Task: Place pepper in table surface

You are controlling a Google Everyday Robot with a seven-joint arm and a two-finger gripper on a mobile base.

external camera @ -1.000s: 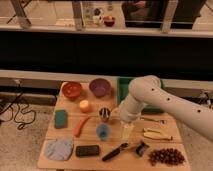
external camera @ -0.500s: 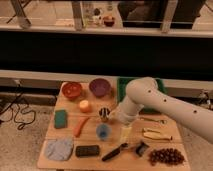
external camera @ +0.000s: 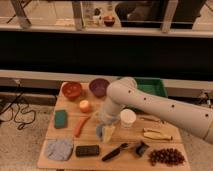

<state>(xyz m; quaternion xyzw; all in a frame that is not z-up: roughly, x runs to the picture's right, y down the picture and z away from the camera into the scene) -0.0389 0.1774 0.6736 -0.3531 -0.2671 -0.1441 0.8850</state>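
The pepper [external camera: 81, 125], slim and orange-red, lies flat on the light tan table surface [external camera: 92, 141], left of centre. It sits between a green sponge [external camera: 61, 118] and a blue cup [external camera: 100, 131]. My gripper [external camera: 103, 120] hangs at the end of the white arm, which reaches in from the right. It is well over the table, just right of the pepper and above the blue cup. It does not touch the pepper.
A red bowl [external camera: 72, 90], a purple bowl [external camera: 99, 87] and a green tray [external camera: 150, 87] stand at the back. A round yellow-orange fruit [external camera: 85, 105], a white cup [external camera: 128, 117], a grey cloth [external camera: 59, 149], a dark block [external camera: 86, 150], a black-handled tool [external camera: 115, 151] and grapes [external camera: 164, 156] lie around.
The arm has swung left across the table, bringing the gripper from near the white cup to just beside the pepper. The pepper has not moved.
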